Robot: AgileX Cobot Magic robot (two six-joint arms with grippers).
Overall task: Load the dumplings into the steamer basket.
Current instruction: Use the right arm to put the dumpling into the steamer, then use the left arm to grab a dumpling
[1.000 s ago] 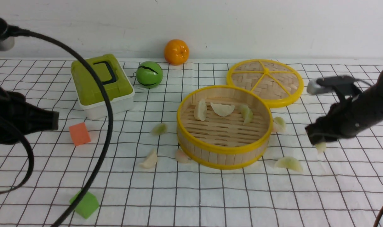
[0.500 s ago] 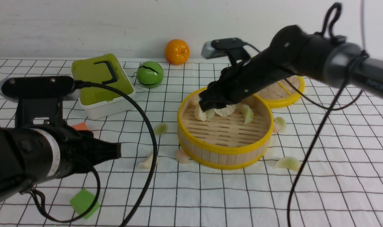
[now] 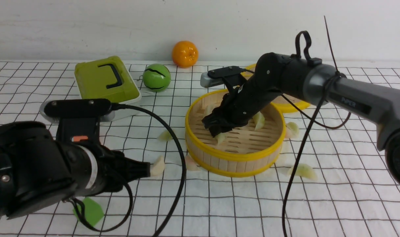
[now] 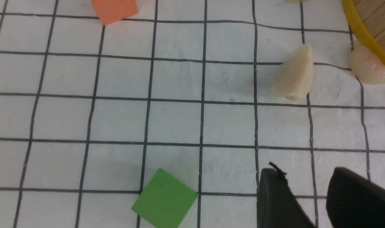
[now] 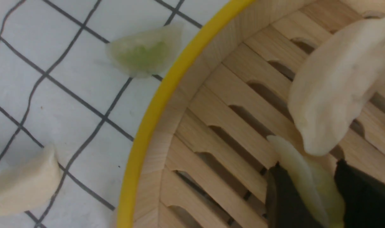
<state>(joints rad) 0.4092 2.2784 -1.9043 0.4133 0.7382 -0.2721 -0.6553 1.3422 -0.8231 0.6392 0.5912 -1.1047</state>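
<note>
One dumpling [image 5: 301, 177] pinched in right hand [image 3: 217, 131], inside steamer basket [image 3: 233, 157].

We see a white cloth [image 3: 351, 184] ruled with a black grid, and at its far edge an orange [image 3: 185, 54] sits against the pale wall. A green ball [image 3: 156, 77] with black curved lines lies just in front of it. Left of the ball stands a white box [image 3: 104, 84] whose olive lid carries a black handle lying flat. Only part of the flat woven lid [image 3: 295, 106] with its yellow rim shows at the right. In the left wrist view an orange cube [image 4: 115, 9] and a green cube [image 4: 164, 199] lie well apart on the cloth.
</note>
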